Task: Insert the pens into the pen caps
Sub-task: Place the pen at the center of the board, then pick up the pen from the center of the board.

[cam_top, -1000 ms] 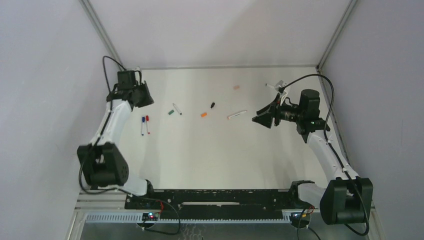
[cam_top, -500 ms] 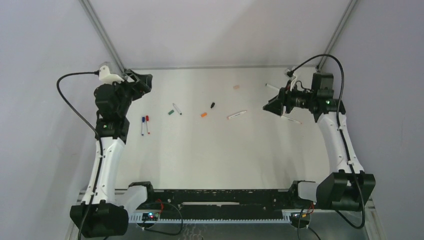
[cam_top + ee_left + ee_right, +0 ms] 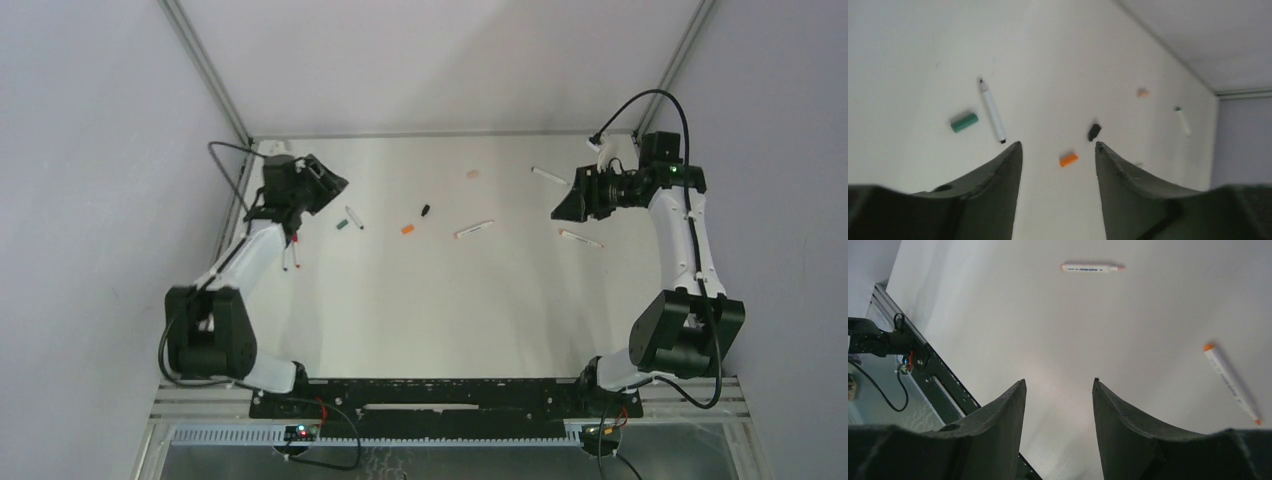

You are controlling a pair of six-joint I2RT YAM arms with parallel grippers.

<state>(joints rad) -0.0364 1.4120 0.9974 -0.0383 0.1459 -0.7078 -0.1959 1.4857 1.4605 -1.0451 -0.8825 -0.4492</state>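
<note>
Well, the left hand point(image 3: 1058, 146) hung released over the counter point(image 3: 450, 310), its fingers spread with nothing between them. Just beyond its tips lay an orange cap point(image 3: 1068, 159) and a black cap point(image 3: 1093, 132), apart from each other. Off to one side a green cap point(image 3: 964, 122) sat just beside a black-tipped pen point(image 3: 992, 117) without touching it, and a pinkish cap point(image 3: 1142, 92) lay farther back. Across the counter the right hand point(image 3: 1058, 382) was likewise slack and empty, an orange-ended pen point(image 3: 1232, 383) lying near it and a pink-ended pen point(image 3: 1091, 268) well away.
</note>
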